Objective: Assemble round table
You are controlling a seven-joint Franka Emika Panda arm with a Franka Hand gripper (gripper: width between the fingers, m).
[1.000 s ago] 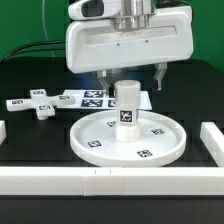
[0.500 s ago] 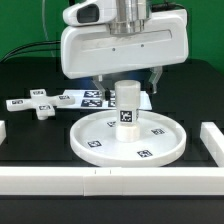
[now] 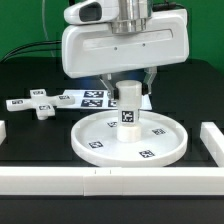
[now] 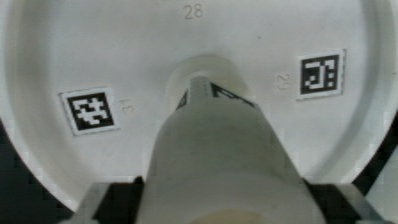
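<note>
1. The round table is seen part-built on the black desk [image 3: 35,145]. The post [image 3: 127,105] stands on the middle of the disc [image 3: 120,145]. The cross-shaped piece [image 3: 38,104] lies apart towards the exterior view's left, beside the marker board [image 3: 90,97].
2. The disc is laid flat, rim upward, near the front border bar [image 3: 100,180]. This is judged to give the post a broad, steady seat.
3. The post is set upright. Its long axis runs vertically, square to the disc face, and its free end points up towards the arm.
4. The fingers [image 4: 118,202] are brought straight down from above, one at either side of the post's upper end. This approach is judged to keep the post's axis true to the disc centre.
5. The fingers are clenched on the post. In the wrist view the post fills the space between them. In the exterior view no gap seems to be left at either side.
6. The cross-shaped piece is not yet fitted.
</note>
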